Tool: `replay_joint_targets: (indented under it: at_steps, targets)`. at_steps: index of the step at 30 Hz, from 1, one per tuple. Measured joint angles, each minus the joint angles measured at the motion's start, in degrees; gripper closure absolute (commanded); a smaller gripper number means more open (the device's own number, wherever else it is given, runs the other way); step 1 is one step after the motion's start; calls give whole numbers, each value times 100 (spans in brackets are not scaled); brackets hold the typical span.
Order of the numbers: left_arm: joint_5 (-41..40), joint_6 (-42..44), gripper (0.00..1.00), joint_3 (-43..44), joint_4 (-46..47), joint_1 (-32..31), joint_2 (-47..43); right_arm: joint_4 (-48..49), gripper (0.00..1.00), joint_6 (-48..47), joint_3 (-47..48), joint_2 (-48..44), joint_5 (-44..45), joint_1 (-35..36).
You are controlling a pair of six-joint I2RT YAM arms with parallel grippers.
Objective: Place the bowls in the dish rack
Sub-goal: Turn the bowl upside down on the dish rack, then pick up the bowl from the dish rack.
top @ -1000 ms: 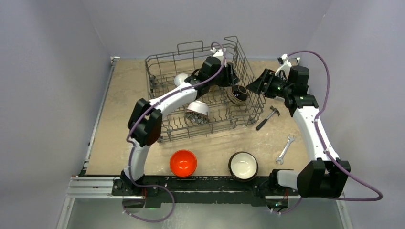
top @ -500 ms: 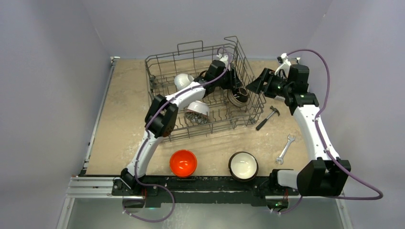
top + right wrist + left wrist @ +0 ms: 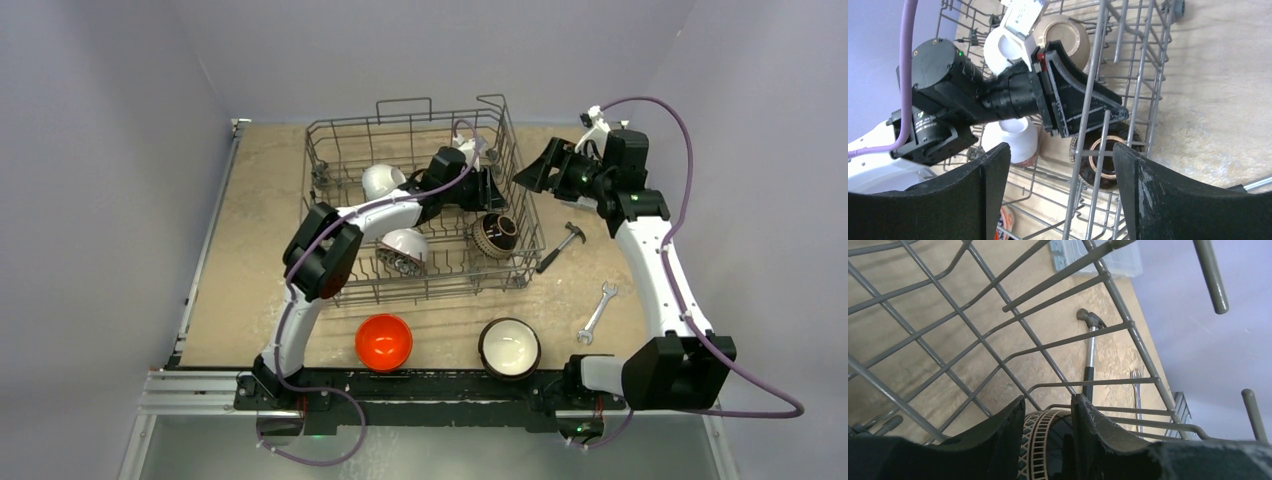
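dark bowl (image 3: 496, 232) with cream patterned band

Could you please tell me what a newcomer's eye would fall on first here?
Most likely the big wire dish rack at the far middle of the table, with the left arm reaching into it. Next, the bright orange bowl at the near edge, beside a dark bowl with a cream inside.

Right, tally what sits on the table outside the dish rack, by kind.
Bowls: 2, the orange bowl and the dark bowl with cream inside
Hammer: 1
Wrench: 1
Clear box: 1
Total: 5
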Motion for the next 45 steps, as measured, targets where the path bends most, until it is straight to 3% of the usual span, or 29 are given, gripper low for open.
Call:
replay_joint_targets:
  at_steps: [7,13,18,21,24,27,32,35,45]
  targets:
    - [-22,129,69,-42,-485,-168,-188,-140,25,-142,208,-2,433,4]
    - [-116,380,71,-415,-953,-282,-717,-232,42,-315,234,-2,656,4]
    - [-144,409,71,-881,-973,-361,-1231,-291,45,-393,232,35,671,4]
    - [-107,435,71,-949,-984,-389,-1364,-330,37,-433,234,92,678,4]
    - [-111,540,62,-1062,-1012,-413,-1510,-461,31,-463,293,118,726,4]
    - [-240,658,55,-1200,-1204,-417,-1779,-612,3,-507,546,118,837,4]
    - [-787,866,47,-1569,-1436,-315,-2664,-699,1,-623,1141,83,1034,83]
    - [-1185,898,43,-1886,-1567,-94,-3397,-726,3,-658,1381,33,1266,455]
    - [-2422,566,25,-3427,-2365,706,-5648,-730,11,-1060,1668,492,1784,2920]
